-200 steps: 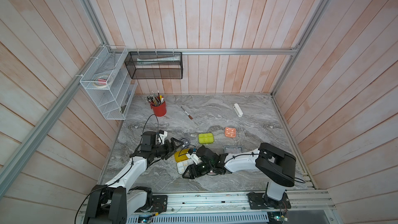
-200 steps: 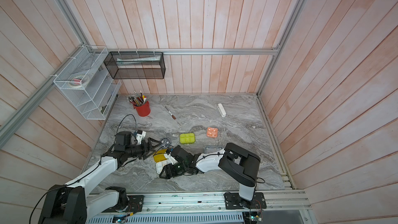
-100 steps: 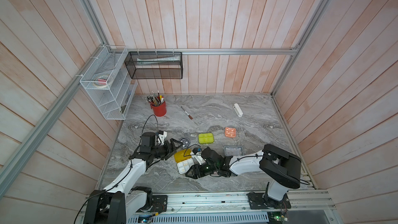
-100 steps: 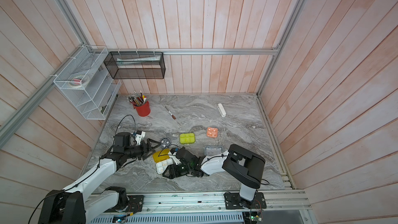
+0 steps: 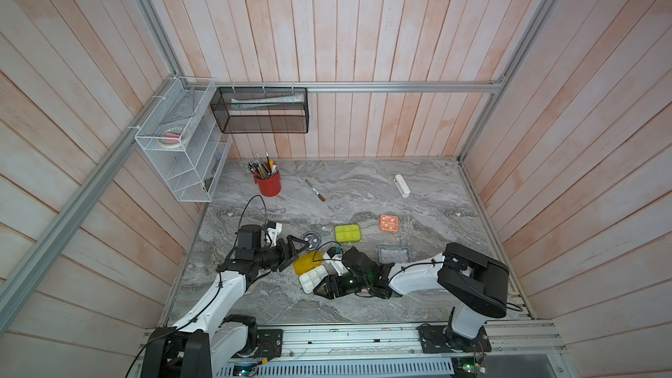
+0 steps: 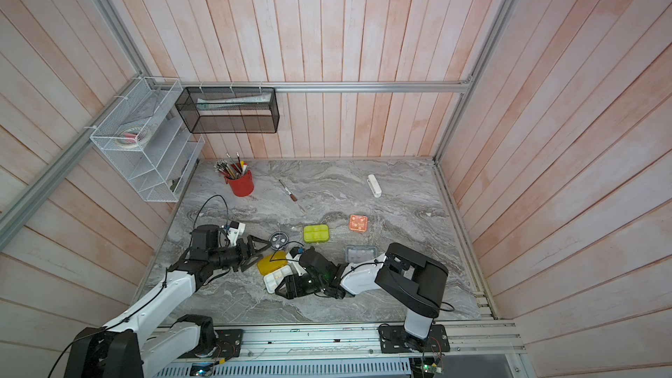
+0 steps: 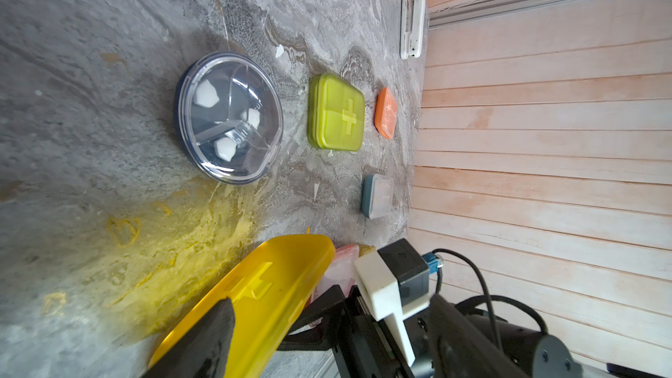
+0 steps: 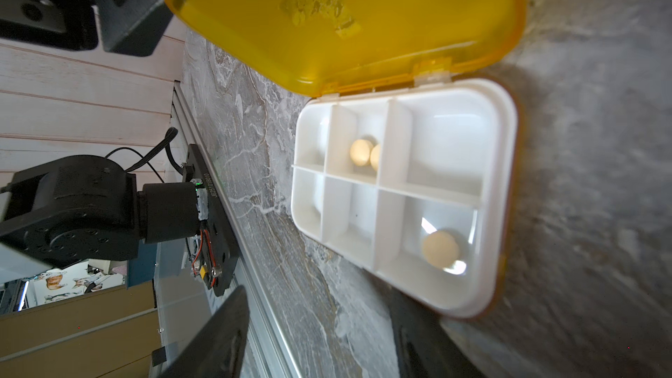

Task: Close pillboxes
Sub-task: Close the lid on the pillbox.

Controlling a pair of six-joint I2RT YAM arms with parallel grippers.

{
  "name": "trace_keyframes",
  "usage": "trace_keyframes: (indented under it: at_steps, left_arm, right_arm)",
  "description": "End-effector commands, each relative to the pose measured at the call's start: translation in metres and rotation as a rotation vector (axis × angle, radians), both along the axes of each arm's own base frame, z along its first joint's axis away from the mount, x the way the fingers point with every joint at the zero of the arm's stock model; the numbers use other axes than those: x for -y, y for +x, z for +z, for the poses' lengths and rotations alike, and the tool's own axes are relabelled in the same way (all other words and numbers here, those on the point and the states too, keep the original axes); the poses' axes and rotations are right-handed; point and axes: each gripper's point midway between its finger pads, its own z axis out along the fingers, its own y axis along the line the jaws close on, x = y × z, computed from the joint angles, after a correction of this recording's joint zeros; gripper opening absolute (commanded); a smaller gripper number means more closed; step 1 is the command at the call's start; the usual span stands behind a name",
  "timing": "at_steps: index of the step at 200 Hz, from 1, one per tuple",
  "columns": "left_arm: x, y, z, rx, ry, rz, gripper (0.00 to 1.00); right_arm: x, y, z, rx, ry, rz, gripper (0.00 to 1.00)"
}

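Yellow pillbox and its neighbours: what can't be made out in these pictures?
Pink box: left wrist view, mostly behind the yellow lid and the right arm's camera; open or shut, cannot tell.
Near rim of the white tray: right wrist view, blurred.
Second pill in one compartment: right wrist view, half behind a divider.
Pens in the red cup: both top views, too small to count.

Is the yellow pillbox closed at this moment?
No, its yellow lid stands raised on the hinge, and the white compartments with tablets lie uncovered.
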Motion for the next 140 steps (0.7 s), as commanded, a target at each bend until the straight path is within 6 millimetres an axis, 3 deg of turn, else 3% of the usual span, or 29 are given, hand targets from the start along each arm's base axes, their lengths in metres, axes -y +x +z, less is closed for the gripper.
trace_keyframes:
  at_steps: [1, 140]
  left_arm:
    - [0.003, -0.006, 0.001, -0.004, -0.023, -0.014, 0.85]
    - [0.024, -0.024, -0.01, -0.033, -0.051, -0.043, 0.85]
  right_arm:
    - [0.002, 0.007, 0.001, 0.018, 0.005, -0.022, 0.64]
    - [0.001, 0.007, 0.002, 0.017, 0.013, -0.015, 0.64]
